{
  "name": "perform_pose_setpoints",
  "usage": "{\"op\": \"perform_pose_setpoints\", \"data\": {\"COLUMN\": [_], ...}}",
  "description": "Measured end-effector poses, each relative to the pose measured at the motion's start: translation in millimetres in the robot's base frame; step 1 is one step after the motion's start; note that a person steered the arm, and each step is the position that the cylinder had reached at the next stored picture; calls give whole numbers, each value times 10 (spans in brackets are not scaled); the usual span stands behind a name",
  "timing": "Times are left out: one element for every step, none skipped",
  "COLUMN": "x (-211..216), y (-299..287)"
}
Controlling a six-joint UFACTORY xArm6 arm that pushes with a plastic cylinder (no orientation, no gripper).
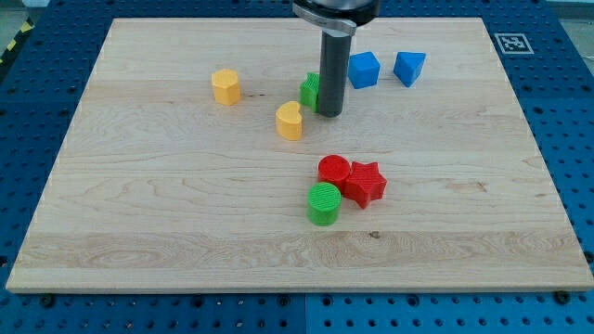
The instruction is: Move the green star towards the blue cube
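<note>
The green star [309, 90] lies near the view's top centre, mostly hidden behind the dark rod. My tip [330, 113] rests on the board touching the star's right side, between the star and the blue cube [364, 70]. The cube sits a short way up and to the right of the rod. A blue triangular block [409, 67] lies just right of the cube.
A yellow hexagonal block [225, 86] sits at the upper left, a yellow heart-like block [290, 121] just left below the star. A red cylinder [333, 171], red star [365, 182] and green cylinder [324, 203] cluster below centre on the wooden board [139, 204].
</note>
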State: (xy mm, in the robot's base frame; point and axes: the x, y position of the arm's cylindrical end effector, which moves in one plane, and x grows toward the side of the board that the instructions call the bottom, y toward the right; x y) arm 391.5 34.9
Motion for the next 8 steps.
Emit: {"op": "perform_pose_setpoints", "data": {"x": [71, 65, -14, -163, -241, -220, -193, -157], "y": [-74, -302, -585, -631, -503, -442, -442, -442]}}
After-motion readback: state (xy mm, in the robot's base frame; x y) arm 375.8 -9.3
